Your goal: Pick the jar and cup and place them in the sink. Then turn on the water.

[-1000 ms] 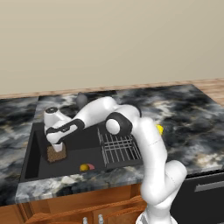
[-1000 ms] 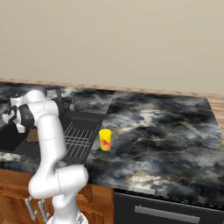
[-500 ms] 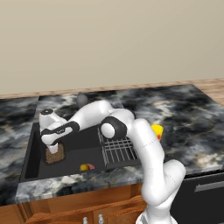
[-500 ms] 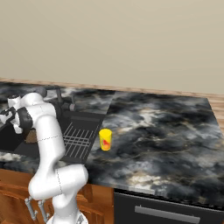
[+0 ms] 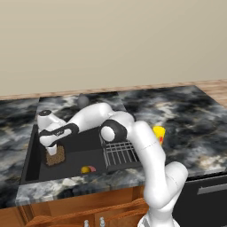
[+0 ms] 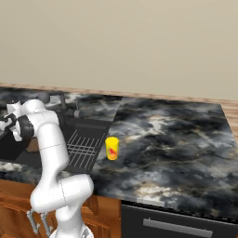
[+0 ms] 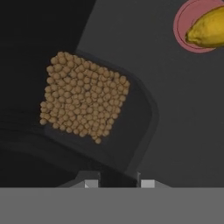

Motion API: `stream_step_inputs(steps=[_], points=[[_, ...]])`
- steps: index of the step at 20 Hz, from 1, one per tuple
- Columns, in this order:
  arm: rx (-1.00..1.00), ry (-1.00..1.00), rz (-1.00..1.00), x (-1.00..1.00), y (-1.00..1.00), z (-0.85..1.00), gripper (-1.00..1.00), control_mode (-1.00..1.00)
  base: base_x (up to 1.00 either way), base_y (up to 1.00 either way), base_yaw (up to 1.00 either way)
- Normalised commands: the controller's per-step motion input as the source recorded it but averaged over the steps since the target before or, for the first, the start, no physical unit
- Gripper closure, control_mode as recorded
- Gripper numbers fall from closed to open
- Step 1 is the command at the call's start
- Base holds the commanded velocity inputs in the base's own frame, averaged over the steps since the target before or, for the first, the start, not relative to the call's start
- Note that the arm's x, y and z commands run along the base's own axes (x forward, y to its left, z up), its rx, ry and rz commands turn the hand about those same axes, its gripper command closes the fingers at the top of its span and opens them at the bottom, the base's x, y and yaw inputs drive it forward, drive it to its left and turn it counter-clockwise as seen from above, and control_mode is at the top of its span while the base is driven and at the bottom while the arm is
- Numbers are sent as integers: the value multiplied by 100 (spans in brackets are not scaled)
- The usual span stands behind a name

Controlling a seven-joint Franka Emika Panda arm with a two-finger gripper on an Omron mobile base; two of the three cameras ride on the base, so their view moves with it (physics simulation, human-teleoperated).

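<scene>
Arm and jar (image 5: 55, 155) further left, lower in sink (image 5: 84, 146).

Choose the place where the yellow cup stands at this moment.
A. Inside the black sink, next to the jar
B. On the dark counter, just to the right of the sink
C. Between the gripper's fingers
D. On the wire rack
B. The yellow cup stands upright on the marbled counter, just right of the sink; the jar is the item in the basin.

The white arm bends far over to its left and reaches low — wrist turned down, the gripper (image 5: 52, 150) pointing straight below it. Its fingertips (image 7: 147, 183) stand narrowly apart — whether they clamp anything is unclear.
</scene>
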Motion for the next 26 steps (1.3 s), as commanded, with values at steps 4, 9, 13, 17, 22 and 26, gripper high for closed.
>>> stream_step_inputs(steps=[4, 9, 13, 17, 22, 26], points=[[0, 0, -3, 4, 0, -44, 100, -100, 0, 0, 0], [0, 0, -4, 4, 0, -49, 100, -100, 0, 0, 0], [0, 0, -2, 3, -4, -33, 100, -100, 0, 0, 0], [0, 0, -1, 0, 0, 0, 100, -100, 0, 0, 0], [0, 0, 0, 0, -19, -15, 100, -100, 0, 0, 0], [0, 0, 0, 0, -51, -20, 100, -100, 0, 0, 0]])
